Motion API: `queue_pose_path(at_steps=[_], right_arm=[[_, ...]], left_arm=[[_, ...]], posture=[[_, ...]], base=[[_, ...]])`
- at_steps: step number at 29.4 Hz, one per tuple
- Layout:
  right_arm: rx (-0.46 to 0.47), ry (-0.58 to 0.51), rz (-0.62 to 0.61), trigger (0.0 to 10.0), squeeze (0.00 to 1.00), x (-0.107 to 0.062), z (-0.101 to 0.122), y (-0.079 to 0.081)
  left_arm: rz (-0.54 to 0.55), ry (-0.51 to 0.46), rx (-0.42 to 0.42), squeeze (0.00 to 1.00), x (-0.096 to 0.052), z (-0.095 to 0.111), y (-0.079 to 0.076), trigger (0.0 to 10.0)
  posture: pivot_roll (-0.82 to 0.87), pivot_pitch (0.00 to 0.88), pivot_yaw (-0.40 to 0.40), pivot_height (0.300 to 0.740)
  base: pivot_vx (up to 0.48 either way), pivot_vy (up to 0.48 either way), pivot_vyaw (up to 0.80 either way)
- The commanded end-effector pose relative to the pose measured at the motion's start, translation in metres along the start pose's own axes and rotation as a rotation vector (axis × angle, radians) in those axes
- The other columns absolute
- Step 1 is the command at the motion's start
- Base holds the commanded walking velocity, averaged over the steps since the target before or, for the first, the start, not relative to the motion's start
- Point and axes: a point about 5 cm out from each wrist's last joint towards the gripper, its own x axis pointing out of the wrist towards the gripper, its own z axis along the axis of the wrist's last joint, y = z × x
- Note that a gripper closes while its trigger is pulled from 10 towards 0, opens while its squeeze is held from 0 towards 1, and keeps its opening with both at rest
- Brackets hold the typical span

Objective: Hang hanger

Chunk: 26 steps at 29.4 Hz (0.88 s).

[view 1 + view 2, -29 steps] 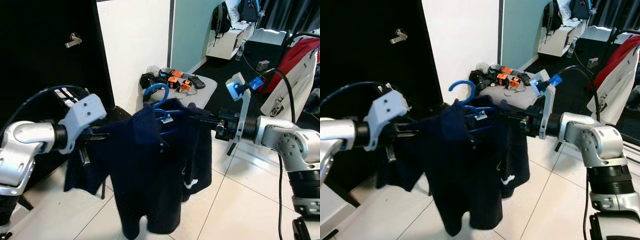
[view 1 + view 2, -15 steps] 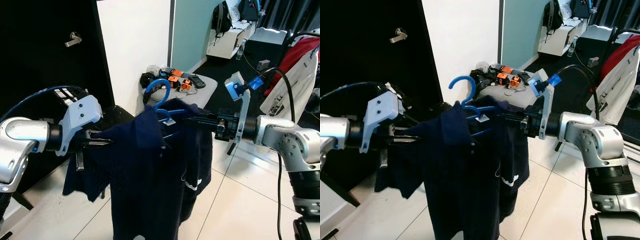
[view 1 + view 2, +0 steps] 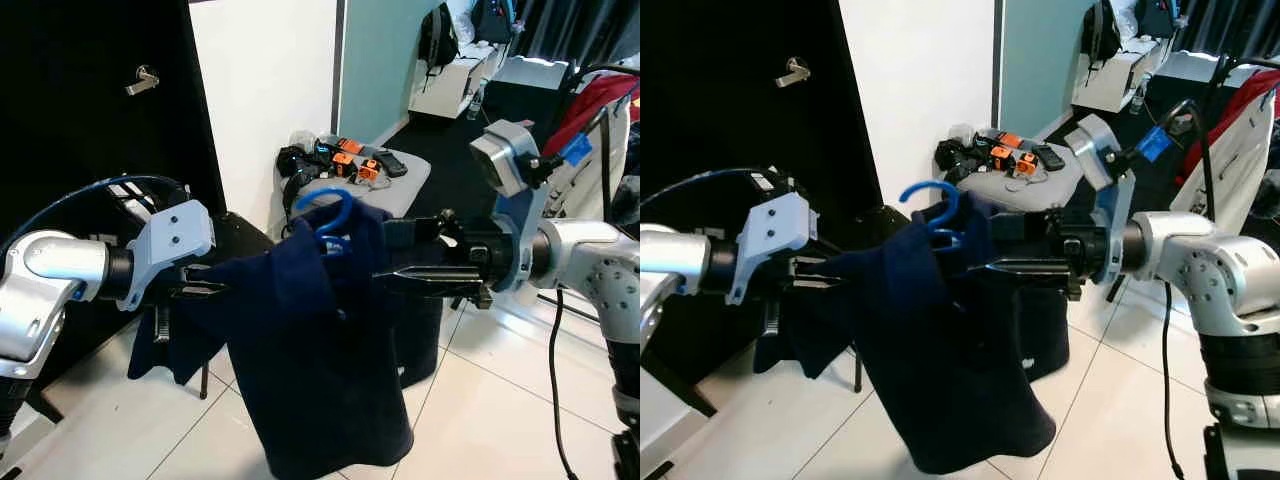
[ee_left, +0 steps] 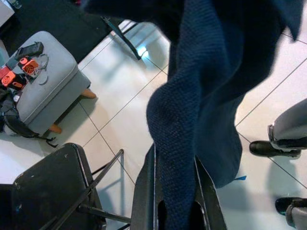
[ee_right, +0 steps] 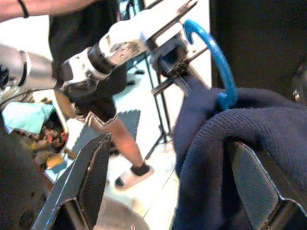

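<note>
Two arms hold a dark navy garment (image 3: 320, 350) up in mid-air over white floor tiles (image 3: 500, 400), with its hem hanging free above the floor. Behind it a black door (image 3: 90, 120) and a white wall (image 3: 270, 90) close off the left and centre; a grey ottoman (image 3: 400, 175) strewn with small gear sits just beyond the cloth, and open tiled floor runs off to the right.

The left gripper (image 3: 205, 290) reaches in level from the left, its fingers (image 4: 144, 191) closed narrowly on a fold of the garment. The right gripper (image 3: 400, 262) reaches in level from the right, fingers spread wide, with the upper one (image 3: 420, 228) tucked into the cloth and the lower one (image 3: 420, 280) against its side; the right wrist view shows the knit bunched between them. The blue hanger (image 3: 325, 212) pokes its hook up out of the garment's collar between the two grippers.

Since the earlier frames the right arm has drawn back and up a little and its fingers have opened from a tight hold near the hanger. The garment has bunched into one mass. In the right wrist view a person's legs (image 5: 127, 143) stand behind the left arm.
</note>
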Motion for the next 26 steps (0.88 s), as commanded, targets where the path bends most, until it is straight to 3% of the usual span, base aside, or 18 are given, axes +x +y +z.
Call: queue_pose_path(at_steps=[1, 6, 7, 9, 10, 15, 16, 19, 26], right_arm=[[-0.035, 0.075, -0.051, 10.0, 0.98, -0.007, -0.006, -0.002], [-0.031, 0.1, -0.079, 10.0, 0.98, -0.018, -0.01, 0.002], [-0.01, 0.102, -0.033, 10.0, 0.97, -0.018, -0.011, 0.011], [-0.006, 0.109, -0.021, 10.0, 0.97, -0.017, -0.013, 0.013], [-0.005, 0.177, -0.076, 10.0, 0.97, -0.023, -0.022, 0.01], [-0.02, 0.286, -0.19, 10.0, 0.96, -0.038, -0.032, -0.001], [-0.036, 0.362, -0.268, 10.0, 0.96, -0.054, -0.037, -0.006], [-0.046, 0.399, -0.309, 10.0, 0.96, -0.066, -0.036, -0.006], [-0.075, 0.428, -0.353, 10.0, 0.95, -0.079, -0.03, -0.002]], left_arm=[[0.074, -0.023, -0.006, 0.0, 0.004, 0.0, 0.006, 10.0], [0.137, -0.055, -0.025, 0.0, 0.007, -0.002, 0.007, 10.0], [0.14, -0.102, -0.036, 0.0, 0.01, 0.002, 0.006, 10.0], [0.136, -0.116, -0.038, 0.0, 0.01, 0.004, 0.006, 10.0], [0.11, -0.164, -0.042, 0.0, 0.007, 0.01, 0.004, 10.0], [0.091, -0.209, -0.048, 0.0, -0.003, 0.016, 0.006, 10.0], [0.072, -0.235, -0.065, 0.0, -0.014, 0.018, 0.007, 10.0], [0.077, -0.245, -0.09, 0.0, -0.022, 0.016, 0.009, 10.0], [0.118, -0.22, -0.125, 0.0, -0.018, 0.004, 0.007, 10.0]], posture=[[-0.14, 0.0, 0.021, 0.74], [-0.14, 0.0, 0.023, 0.74], [-0.15, 0.0, 0.023, 0.74], [-0.15, 0.0, 0.023, 0.74], [-0.15, 0.0, 0.022, 0.74], [-0.15, 0.0, 0.021, 0.74], [-0.15, 0.0, 0.022, 0.74], [-0.15, 0.0, 0.022, 0.74], [-0.15, 0.0, 0.021, 0.74]], base=[[0.0, 0.0, 0.0], [0.0, 0.0, 0.0], [0.0, 0.0, 0.0], [0.0, 0.0, 0.0], [0.0, 0.0, 0.0], [0.0, 0.0, 0.0], [0.0, 0.0, 0.0], [0.0, 0.0, 0.0], [0.0, 0.0, 0.0]])
